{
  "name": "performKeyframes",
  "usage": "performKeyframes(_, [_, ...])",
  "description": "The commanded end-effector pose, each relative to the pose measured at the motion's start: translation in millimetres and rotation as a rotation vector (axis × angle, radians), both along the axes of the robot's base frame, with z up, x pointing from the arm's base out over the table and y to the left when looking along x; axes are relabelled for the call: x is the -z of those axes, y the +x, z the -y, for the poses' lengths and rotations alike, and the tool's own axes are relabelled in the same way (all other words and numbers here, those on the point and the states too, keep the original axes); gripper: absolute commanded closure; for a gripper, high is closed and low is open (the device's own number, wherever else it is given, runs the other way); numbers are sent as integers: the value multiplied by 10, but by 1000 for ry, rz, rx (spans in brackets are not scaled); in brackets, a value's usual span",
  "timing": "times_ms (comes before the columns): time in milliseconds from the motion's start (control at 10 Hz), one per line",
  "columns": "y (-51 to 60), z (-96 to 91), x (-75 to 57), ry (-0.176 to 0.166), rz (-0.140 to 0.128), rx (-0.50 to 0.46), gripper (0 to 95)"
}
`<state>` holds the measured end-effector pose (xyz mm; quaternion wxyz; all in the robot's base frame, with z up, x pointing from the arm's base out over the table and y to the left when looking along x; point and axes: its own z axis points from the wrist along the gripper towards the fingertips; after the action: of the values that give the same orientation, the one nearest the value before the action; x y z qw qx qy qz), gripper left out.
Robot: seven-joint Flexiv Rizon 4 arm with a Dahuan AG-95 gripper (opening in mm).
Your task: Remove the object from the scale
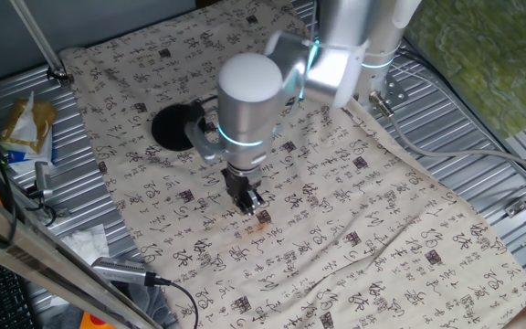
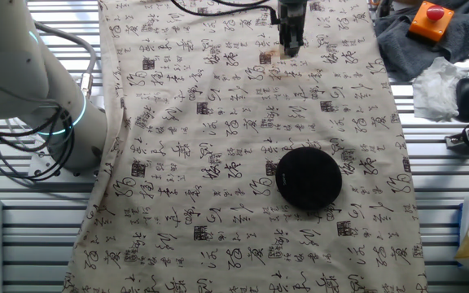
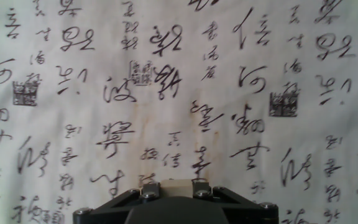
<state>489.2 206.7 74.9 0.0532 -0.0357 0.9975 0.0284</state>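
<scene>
**One block off the scale, held low at the cloth**

Item: small tan wooden block [image 1: 264,217], low at the printed cloth [image 1: 354,210], well apart from the scale. Whether it touches the cloth cannot be told.
Item: gripper [image 1: 250,205], pointing straight down, fingers closed on the block's sides, seen between them in the hand view [image 3: 176,186].
Item: round black scale [image 2: 309,177], bare, flat on the cloth.

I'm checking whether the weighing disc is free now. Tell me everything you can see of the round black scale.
The flat round matte-black scale lies level on the calligraphy-printed cloth, its top bare with nothing resting on it. No display is visible, only a small pale marking near the edge. In one fixed view the arm hides part of it. The gripper is away from it, jaws holding the small light-tan wooden block near the cloth.
</scene>
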Motion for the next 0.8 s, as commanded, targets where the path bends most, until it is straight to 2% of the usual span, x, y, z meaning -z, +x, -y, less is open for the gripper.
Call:
performKeyframes(100, [8,-15,-5,3,-2,-2,950])
performKeyframes(400, [22,-31,-19,1,0,12,950])
performKeyframes(800, [175,-188,-69,-10,0,40,950])
